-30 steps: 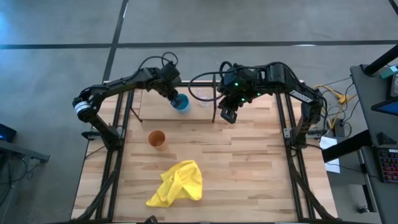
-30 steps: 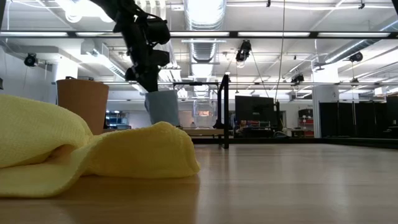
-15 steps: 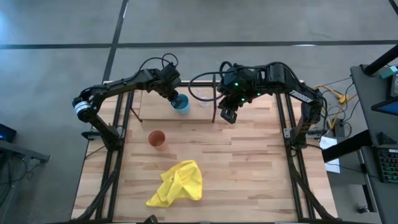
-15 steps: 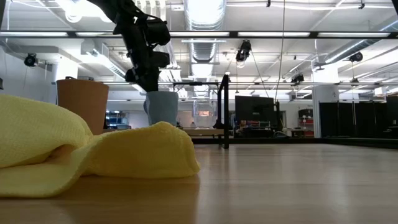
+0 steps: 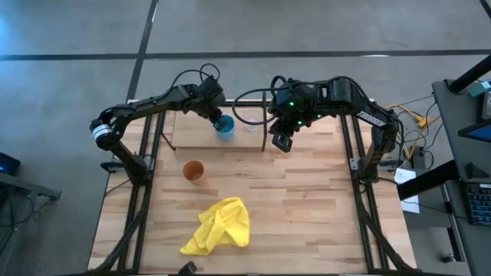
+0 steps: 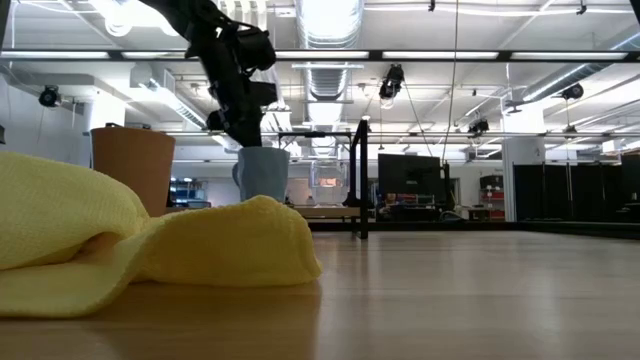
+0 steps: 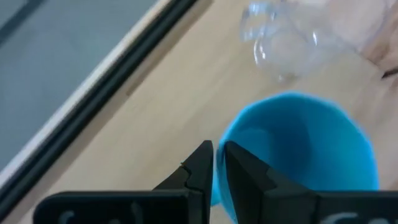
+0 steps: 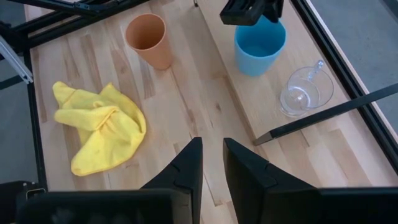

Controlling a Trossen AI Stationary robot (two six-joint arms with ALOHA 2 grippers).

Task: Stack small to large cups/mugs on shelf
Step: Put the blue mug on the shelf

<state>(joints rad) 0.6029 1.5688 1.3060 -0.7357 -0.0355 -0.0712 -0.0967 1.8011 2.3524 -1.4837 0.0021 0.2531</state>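
Blue mug (image 5: 225, 127) on shelf (image 5: 192, 136), just beside glass cup (image 8: 305, 92). Left tool (image 7: 214, 167) pinches mug's rim wall. Rigid, light, likely slick; rim grip suits. Right tool (image 8: 210, 163) nearly closed, empty.

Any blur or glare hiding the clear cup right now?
Left wrist view: the clear glass cup is soft, out of focus, above the sharper blue mug. Right wrist view: crisp, with bright highlights. Low view: ceiling lights glare; the yellow cloth fills the foreground.

No legible text, label, brand, number or sign is found on anything shown in these views, neither on the table nor in the room behind.
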